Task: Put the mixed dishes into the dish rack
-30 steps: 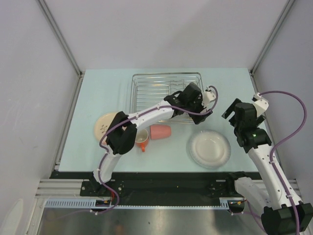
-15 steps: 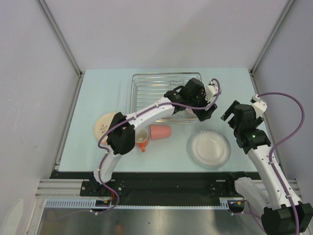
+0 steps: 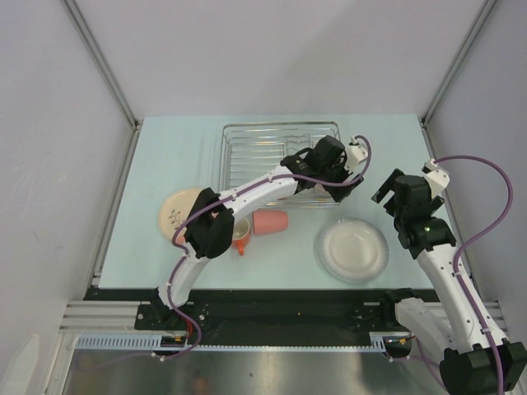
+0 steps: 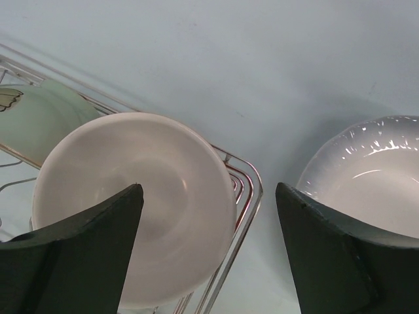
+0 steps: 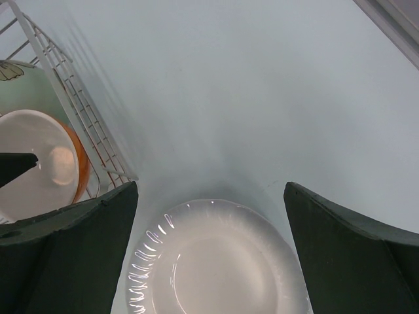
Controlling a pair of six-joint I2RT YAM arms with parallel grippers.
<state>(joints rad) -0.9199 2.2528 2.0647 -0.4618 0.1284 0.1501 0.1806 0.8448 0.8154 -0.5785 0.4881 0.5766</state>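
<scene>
Beside the dish rack point(image 3: 280, 126), large whitish plate point(image 3: 354, 251) lies near both open jaws.

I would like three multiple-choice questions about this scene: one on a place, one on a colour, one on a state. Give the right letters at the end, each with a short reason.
1. Where is the small white bowl?
A. in a corner of the dish rack
B. on a shelf
C. on a black tray

2. What colour is the tumbler lying on its side?
A. blue
B. pink
C. black

3. In what state is the right gripper?
A. open, above the large whitish plate
B. shut on a spoon
C. shut on a cloth

Answers:
1 A: the left wrist view shows the bowl inside the rack's corner wires.
2 B: the top view shows it pink.
3 A: its fingers stand wide apart with nothing gripped, and the plate lies below.
</scene>
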